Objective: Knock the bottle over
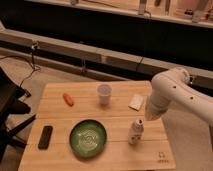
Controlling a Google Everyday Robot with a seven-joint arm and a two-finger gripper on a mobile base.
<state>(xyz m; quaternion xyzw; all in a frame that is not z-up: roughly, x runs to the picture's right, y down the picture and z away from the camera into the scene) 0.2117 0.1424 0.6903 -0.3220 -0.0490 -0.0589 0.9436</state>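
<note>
Counter (pixel 55 114): pale wooden slats, flat and matt, carrying everything below
Dark slab (pixel 45 136): flat black rectangle near the left front corner, hard-looking, well apart from the task's thing
Orange piece (pixel 68 99): small, elongated and rounded, lying on its side toward the back left
Green dish (pixel 88 138): round and glossy with a raised rim, at the front middle, near the bottle but not touching it
Cup (pixel 104 93): translucent white with thin walls, upright at the back middle
Bottle (pixel 135 132): whitish-cream plastic with a narrower neck and pale cap, upright at the front right of the counter, between the green dish and the right edge
Bottle handling: probably light and stiff, with a smooth, rather slippery skin; tall for its small base, so it should tip readily; no hold is needed, and a sideways push high up, at the neck or shoulder, would topple it best, while a low push may only slide it across the wood
White pad (pixel 136 102): small, flat and squarish, soft-looking, lying behind the bottle
Gripper (pixel 144 119): at the end of the white arm (pixel 170 92), just above and to the right of the bottle's cap, very close; whether it is open or closed cannot be told, and it appears to hold nothing
</note>
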